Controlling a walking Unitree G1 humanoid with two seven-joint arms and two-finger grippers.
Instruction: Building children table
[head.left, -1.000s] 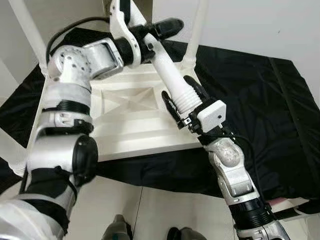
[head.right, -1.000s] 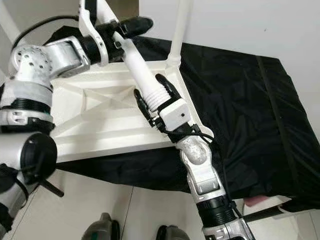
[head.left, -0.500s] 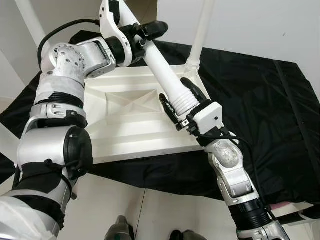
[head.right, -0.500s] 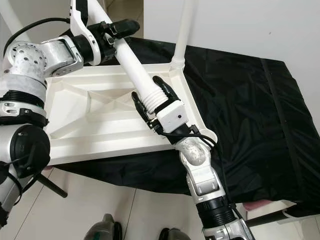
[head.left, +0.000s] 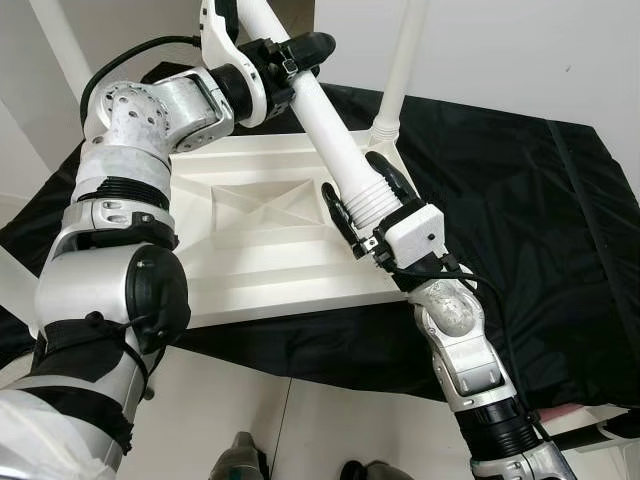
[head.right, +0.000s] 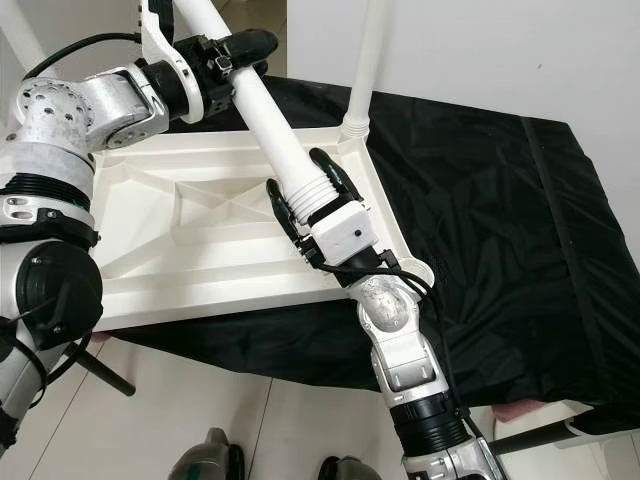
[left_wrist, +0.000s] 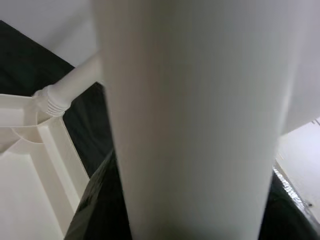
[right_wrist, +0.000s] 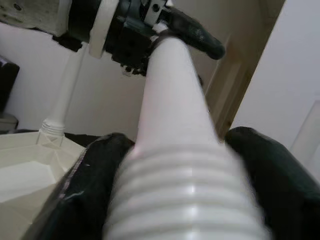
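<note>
Still clamped by left gripper (head.left: 290, 62) and right gripper (head.left: 365, 205), the table leg (head.left: 335, 135) has tilted slightly more upright.

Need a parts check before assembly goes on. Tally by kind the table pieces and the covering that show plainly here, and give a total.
White tabletop: 1
White table legs: 4 (one held leg, three upright)
Black cloth: 1
Total: 6

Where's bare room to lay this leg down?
Black cloth right of the tabletop lies bare. The tabletop's ribbed underside left of the right gripper is open too. The far corner is crowded by the left gripper, leg and mounted leg.
</note>
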